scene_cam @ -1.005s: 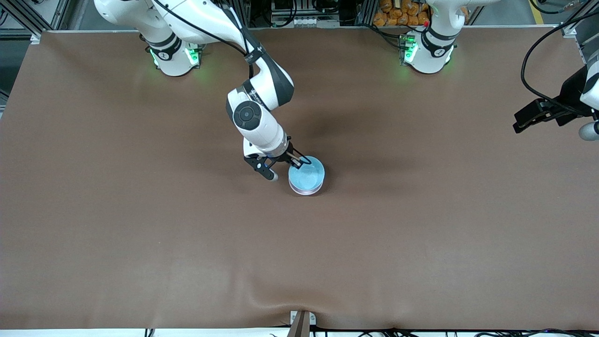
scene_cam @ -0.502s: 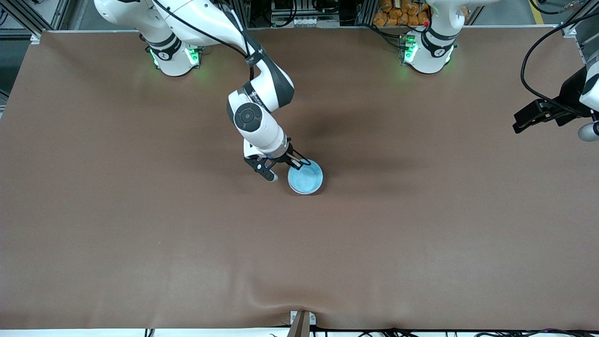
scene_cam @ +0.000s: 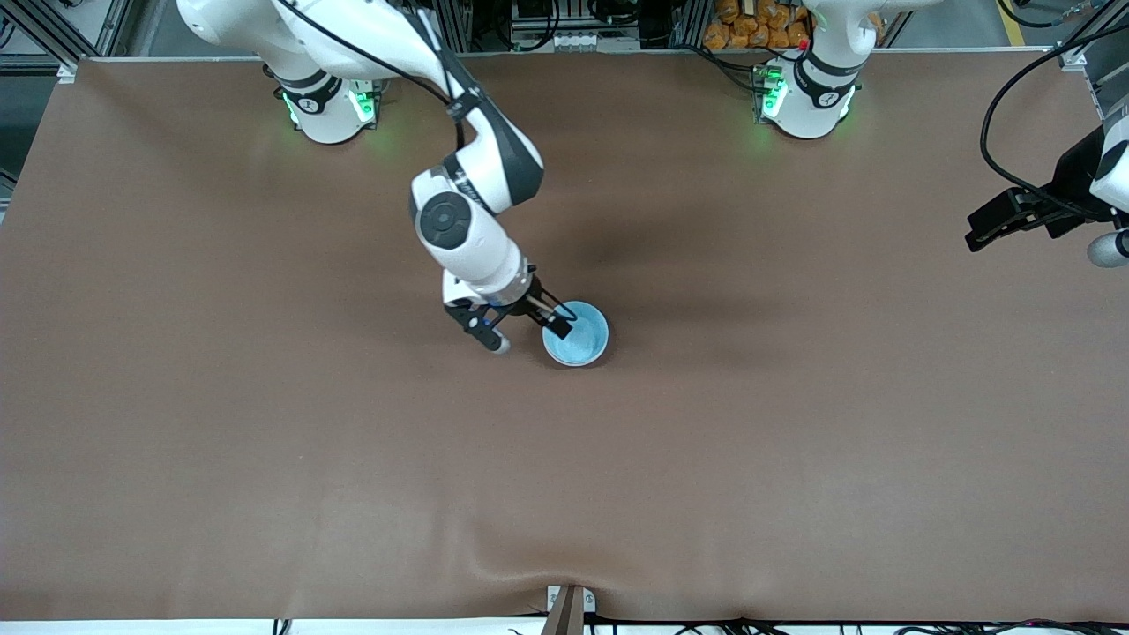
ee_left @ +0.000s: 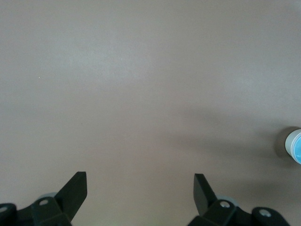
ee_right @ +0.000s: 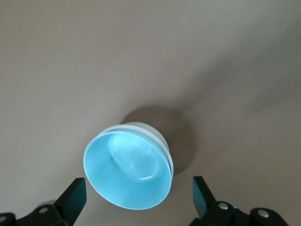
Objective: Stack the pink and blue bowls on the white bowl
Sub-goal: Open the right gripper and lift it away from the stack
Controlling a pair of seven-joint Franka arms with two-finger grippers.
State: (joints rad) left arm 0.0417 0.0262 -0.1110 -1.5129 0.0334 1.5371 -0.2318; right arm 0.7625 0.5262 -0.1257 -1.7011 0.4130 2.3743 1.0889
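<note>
1. The blue bowl (scene_cam: 578, 339) sits on top of the stack at the middle of the table (scene_cam: 265, 441), upright and nested.
2. Under its lip, the right wrist view shows a pale rim (ee_right: 163, 147). You cannot tell there whether it belongs to the pink bowl or the white bowl, so treat both as hidden beneath.
3. The right gripper (scene_cam: 527, 335) hovers at the stack's 9 o'clock edge, fingers spread wide and pinching nothing.
4. The left gripper (ee_left: 140, 188) waits over bare cloth near the table's 3 o'clock edge, fingers spread and empty.
5. No loose bowl lies anywhere on the table, so the stacking looks done. What is left for you is probably only lifting the right arm clear without nudging the stack.
</note>
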